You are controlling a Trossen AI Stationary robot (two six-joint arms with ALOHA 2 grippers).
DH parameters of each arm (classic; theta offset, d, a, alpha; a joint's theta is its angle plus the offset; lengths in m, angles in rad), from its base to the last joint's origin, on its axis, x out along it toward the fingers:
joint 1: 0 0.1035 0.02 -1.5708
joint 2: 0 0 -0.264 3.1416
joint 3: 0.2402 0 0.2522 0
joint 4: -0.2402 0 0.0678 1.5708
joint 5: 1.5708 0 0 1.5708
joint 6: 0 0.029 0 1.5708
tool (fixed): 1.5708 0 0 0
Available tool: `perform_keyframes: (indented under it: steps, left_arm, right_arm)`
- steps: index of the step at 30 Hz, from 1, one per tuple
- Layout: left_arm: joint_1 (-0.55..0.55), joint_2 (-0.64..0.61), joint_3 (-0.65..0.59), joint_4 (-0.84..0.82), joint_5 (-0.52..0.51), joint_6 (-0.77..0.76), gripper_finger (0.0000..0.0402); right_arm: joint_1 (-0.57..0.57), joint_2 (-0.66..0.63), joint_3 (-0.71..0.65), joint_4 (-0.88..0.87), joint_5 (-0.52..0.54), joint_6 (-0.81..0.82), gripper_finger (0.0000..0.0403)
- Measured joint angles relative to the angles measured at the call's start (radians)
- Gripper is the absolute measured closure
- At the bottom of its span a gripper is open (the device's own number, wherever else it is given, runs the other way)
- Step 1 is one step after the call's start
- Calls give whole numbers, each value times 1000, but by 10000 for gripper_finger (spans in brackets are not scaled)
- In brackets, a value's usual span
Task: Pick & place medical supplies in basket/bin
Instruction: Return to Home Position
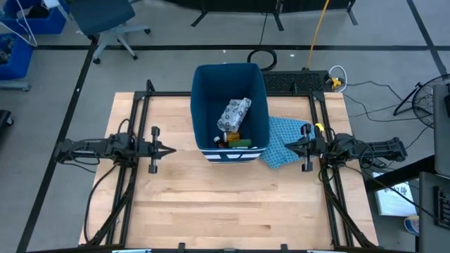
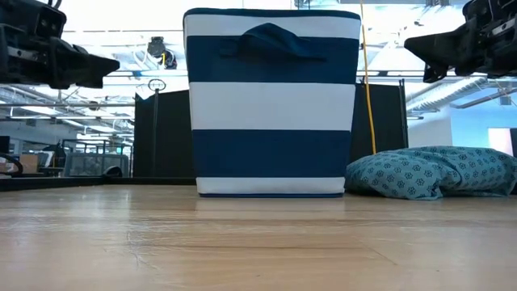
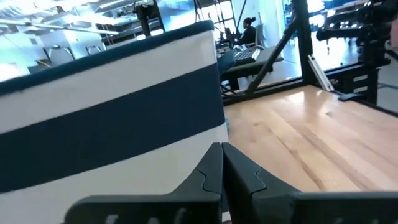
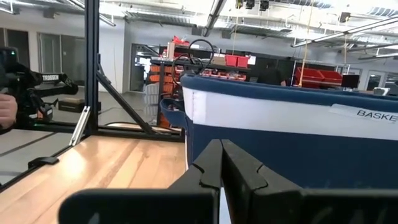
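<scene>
Left pincer (image 1: 171, 150) and right pincer (image 1: 288, 146) are clenched, empty, either side of the bin (image 1: 211, 88), where the supplies (image 1: 234, 114) are lodged. Homing is judged in hand; only parking is called for.

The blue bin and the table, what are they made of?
The bin is probably soft fabric with a dull, matte look: nothing on it shines, and a floppy cloth handle sits on its side. The table looks like pale wood with a smooth, faintly glossy finish, since planks and grain lines show.
</scene>
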Motion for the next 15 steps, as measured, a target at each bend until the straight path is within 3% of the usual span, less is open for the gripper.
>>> perform_keyframes:
  steps: [7, 15]
  left_arm:
    - [0, 28, 0, -2, -9, -94, 384]
    - [0, 40, -2, 13, -9, -102, 387]
  right_arm:
    - [0, 0, 0, 11, 4, 0, 403]
    - [0, 0, 0, 9, 4, -5, 403]
